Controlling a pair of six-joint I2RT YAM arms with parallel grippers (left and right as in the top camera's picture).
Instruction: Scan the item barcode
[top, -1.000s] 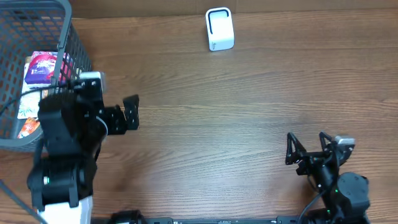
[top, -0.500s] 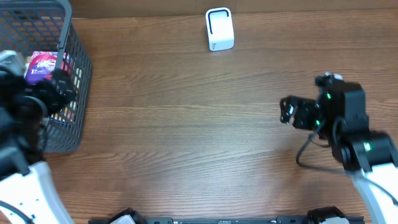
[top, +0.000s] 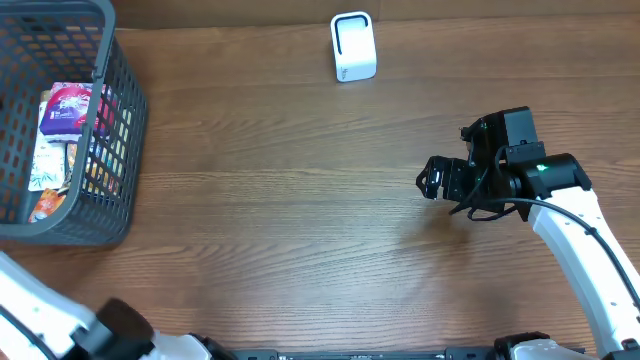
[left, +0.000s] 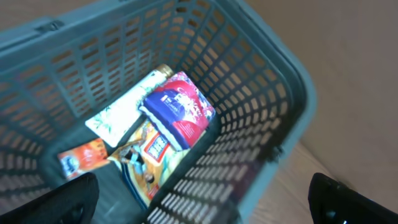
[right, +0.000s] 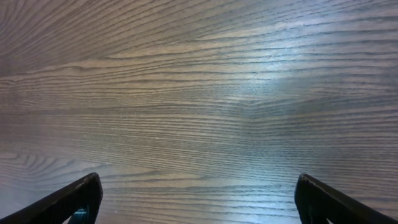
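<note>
Packets (top: 47, 160), a red-and-blue pouch (left: 179, 111) on top, lie in the grey plastic mesh basket (top: 124, 150) at the desk's left edge. Left gripper (left: 208, 202) has swung above them, fingers spread, ready to pick. White box scanner (top: 353, 47) stands at the far edge; right gripper (top: 432, 183), also spread, holds nothing.

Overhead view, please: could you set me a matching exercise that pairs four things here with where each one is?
1. grey plastic mesh basket
2. white box-shaped scanner
3. red-and-blue snack packet
4. right gripper

A. above the bare wooden table, jaws open
B. inside the basket
C. far edge, near the centre
D. at the table's left end

Pairs: 1-D, 2-C, 3-B, 4-A.
</note>
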